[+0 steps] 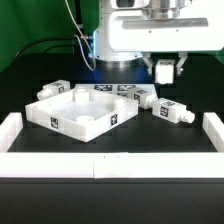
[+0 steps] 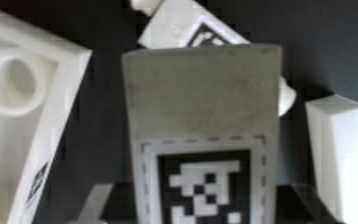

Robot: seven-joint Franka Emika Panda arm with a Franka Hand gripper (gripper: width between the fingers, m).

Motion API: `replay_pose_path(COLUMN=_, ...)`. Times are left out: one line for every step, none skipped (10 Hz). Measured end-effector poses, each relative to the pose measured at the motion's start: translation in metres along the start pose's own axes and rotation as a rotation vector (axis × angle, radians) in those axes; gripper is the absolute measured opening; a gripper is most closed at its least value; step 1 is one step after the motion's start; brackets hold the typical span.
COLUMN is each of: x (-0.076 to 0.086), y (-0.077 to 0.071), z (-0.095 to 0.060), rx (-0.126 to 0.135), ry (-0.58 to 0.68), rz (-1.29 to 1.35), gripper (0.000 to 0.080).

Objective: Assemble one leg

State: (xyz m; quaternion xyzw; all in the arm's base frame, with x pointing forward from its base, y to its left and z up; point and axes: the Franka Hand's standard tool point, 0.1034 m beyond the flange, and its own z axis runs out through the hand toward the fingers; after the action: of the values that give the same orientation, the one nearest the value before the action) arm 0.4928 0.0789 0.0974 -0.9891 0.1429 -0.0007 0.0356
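Hand (image 1: 165, 72) clamped on one leg (image 2: 201, 110), tag facing the wrist view. Panel (image 1: 80, 112) and loose legs (image 1: 172, 110) sit on desk (image 1: 185, 136).

Backed by a flat green backdrop (image 1: 30, 25) in the upper left and upper right of the exterior view. Crossed at upper left by thin dark cables (image 1: 66, 18). Floored by a matte black counter (image 1: 30, 145) across the middle of the frame. Fenced by a low white rail (image 1: 110, 162) along the lower part, turning up at the left and right edges. Lit evenly and softly, with faint shadows only. Dark below the rail, at the very bottom.
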Motion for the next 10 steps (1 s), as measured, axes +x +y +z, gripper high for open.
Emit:
replay_pose_path(x=-0.031, y=-0.014, z=0.009, rx=0.01, ry=0.034, rz=-0.039, gripper=0.0286)
replay_pose_path(x=-0.054, y=-0.019, z=0.022, rx=0.01, ry=0.042, rz=-0.053, gripper=0.0287)
replay_pose_path(x=-0.075, y=-0.026, z=0.04, rx=0.013, ry=0.048, rz=-0.067, gripper=0.0287)
replay_pose_path(x=-0.092, y=-0.033, z=0.058, rx=0.012, ry=0.043, rz=-0.086, gripper=0.0287)
replay_pose_path(x=-0.098, y=-0.034, z=0.07, rx=0.015, ry=0.045, rz=-0.093, gripper=0.0287)
replay_pose_path(x=-0.103, y=-0.03, z=0.082, rx=0.014, ry=0.042, rz=-0.084, gripper=0.0287)
replay_pose_path(x=-0.105, y=-0.025, z=0.09, rx=0.01, ry=0.035, rz=-0.089, gripper=0.0287)
replay_pose_path(x=-0.103, y=-0.02, z=0.092, rx=0.007, ry=0.031, rz=-0.094, gripper=0.0287)
replay_pose_path(x=-0.1, y=-0.014, z=0.092, rx=0.006, ry=0.03, rz=-0.091, gripper=0.0287)
replay_pose_path(x=-0.101, y=-0.015, z=0.092, rx=0.006, ry=0.029, rz=-0.091, gripper=0.0287)
